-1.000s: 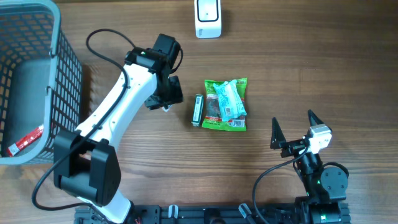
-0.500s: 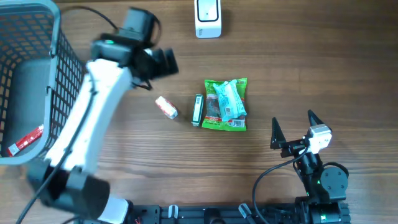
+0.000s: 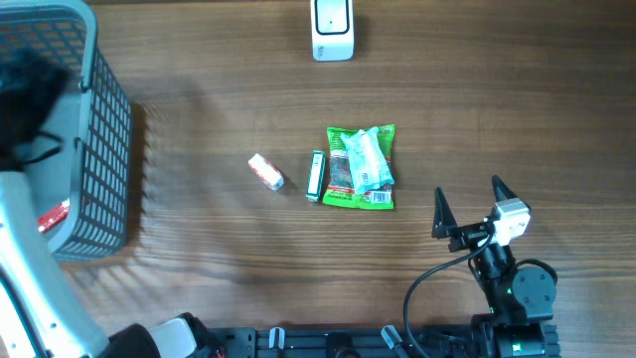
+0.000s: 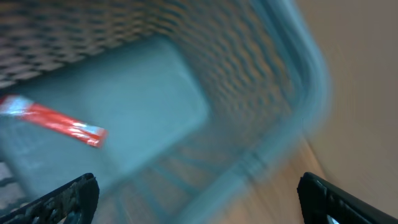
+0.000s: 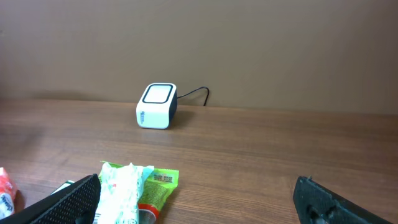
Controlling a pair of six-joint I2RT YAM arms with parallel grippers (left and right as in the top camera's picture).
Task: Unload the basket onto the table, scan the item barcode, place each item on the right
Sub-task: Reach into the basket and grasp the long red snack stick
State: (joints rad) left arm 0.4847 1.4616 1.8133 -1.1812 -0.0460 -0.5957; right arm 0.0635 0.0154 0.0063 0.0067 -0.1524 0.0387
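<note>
The white barcode scanner (image 3: pixel 333 30) stands at the table's far edge, also in the right wrist view (image 5: pixel 157 106). Mid-table lie a green snack packet (image 3: pixel 361 167) with its barcode near my side, a thin dark stick pack (image 3: pixel 316 176) and a small white-and-red item (image 3: pixel 266 171). My left gripper (image 4: pixel 199 199) is open and empty, blurred with motion, over the grey basket (image 3: pixel 104 119), well left of those items. My right gripper (image 3: pixel 467 194) stands open and empty at the near right, facing the packet (image 5: pixel 134 186).
A red packet (image 4: pixel 53 121) lies on the basket floor (image 4: pixel 143 99), also seen from above (image 3: pixel 52 217). The basket fills the table's left end. The left arm's white link (image 3: pixel 30 288) runs along the near left edge.
My left gripper opened and left the small white-and-red item on the table beside the stick pack. The left arm then swung fast to the left, over the basket. The right arm stayed still.
</note>
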